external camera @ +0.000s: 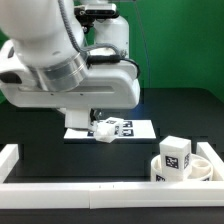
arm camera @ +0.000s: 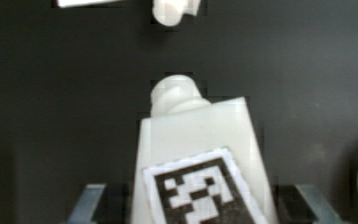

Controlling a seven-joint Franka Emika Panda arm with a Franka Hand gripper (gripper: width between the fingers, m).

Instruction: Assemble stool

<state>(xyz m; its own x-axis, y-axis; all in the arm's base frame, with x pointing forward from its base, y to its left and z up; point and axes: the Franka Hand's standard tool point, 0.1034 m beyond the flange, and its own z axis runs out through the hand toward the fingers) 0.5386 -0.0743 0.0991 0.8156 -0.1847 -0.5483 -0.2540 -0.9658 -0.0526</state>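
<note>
White stool leg between fingers, apparently gripped, over black table

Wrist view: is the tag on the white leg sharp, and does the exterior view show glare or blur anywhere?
Wrist view: the leg sits very close and its tag looks soft, squares smeared; no glare. Exterior view: the white arm is bright, almost washed out, while the seat keeps clear edges.

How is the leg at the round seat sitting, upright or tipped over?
Upright: in the exterior view the leg stands on end at the seat, its tag facing the camera.
</note>
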